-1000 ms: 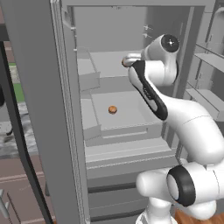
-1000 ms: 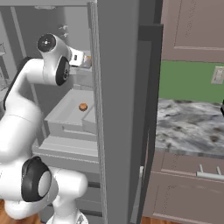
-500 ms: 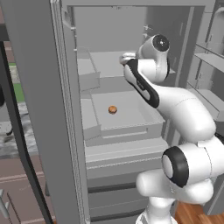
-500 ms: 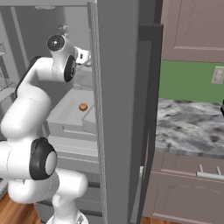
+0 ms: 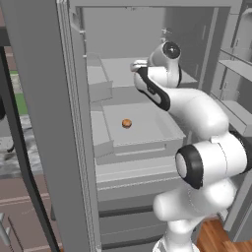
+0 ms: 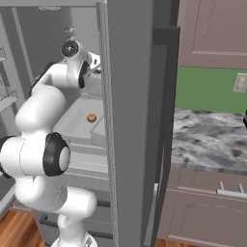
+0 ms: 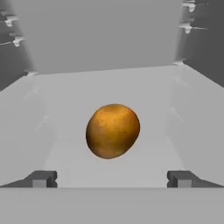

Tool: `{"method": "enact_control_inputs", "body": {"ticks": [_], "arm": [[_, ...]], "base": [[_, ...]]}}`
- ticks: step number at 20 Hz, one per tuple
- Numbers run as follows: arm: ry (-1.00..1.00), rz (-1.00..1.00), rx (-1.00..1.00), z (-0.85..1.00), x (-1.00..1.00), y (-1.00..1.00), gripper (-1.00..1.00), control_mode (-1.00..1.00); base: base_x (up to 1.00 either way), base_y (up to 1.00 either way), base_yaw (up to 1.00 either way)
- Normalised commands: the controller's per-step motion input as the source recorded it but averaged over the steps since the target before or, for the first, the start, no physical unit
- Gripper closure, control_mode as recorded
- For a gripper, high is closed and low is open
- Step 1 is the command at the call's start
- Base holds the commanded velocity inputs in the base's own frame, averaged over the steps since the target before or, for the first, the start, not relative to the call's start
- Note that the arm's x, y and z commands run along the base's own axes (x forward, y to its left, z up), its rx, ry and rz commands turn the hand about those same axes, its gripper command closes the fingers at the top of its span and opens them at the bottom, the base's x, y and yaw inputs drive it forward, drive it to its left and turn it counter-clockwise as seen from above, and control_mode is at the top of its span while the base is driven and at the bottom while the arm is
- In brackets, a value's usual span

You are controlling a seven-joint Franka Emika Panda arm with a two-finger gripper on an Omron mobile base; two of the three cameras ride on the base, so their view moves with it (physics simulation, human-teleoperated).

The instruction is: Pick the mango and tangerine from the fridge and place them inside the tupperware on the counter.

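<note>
The fridge [image 5: 47, 103] stands open, and my arm reaches onto its upper shelf. In the hand view a yellow-orange oval mango [image 7: 113, 130] lies on the grey shelf straight ahead, a short way beyond my gripper [image 7: 112, 178]. The gripper is open, its fingertips [image 7: 40, 178] spread wider than the fruit and holding nothing. In the base views my gripper [image 5: 135, 65] [image 6: 97, 61] sits above the upper shelf. One shelf lower lies a small orange tangerine [image 5: 126, 123] [image 6: 91, 117], well below the hand. The tupperware is out of view.
The fridge's side wall [image 6: 130, 120] rises close to the arm's right. The marbled counter [image 6: 207, 140] over taupe cabinets with a silver handle [image 6: 234, 193] lies to the fridge's right. Door racks [image 5: 236, 74] hang at the far right of the left base view.
The arm has pushed the hand a little further left and deeper over the upper shelf. The gripper stayed open and both fruits lie where they were.
</note>
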Motion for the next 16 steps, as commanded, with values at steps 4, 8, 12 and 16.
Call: {"method": "enact_control_inputs", "body": {"ticks": [4,8,12,16], "arm": [[0.0,0.0,-0.02,-0.11,0.52,0.0,-1.0,-1.0],[0.0,0.0,-0.02,-0.13,0.46,0.0,-1.0,-1.0],[0.01,0.0,-0.03,-0.14,0.42,0.0,-1.0,-1.0],[0.07,-0.04,-0.04,-0.24,0.17,0.0,-1.0,-1.0]], "base": [[0.0,0.0,0.0],[0.0,0.0,0.0],[0.0,0.0,0.0],[0.0,0.0,0.0]]}}
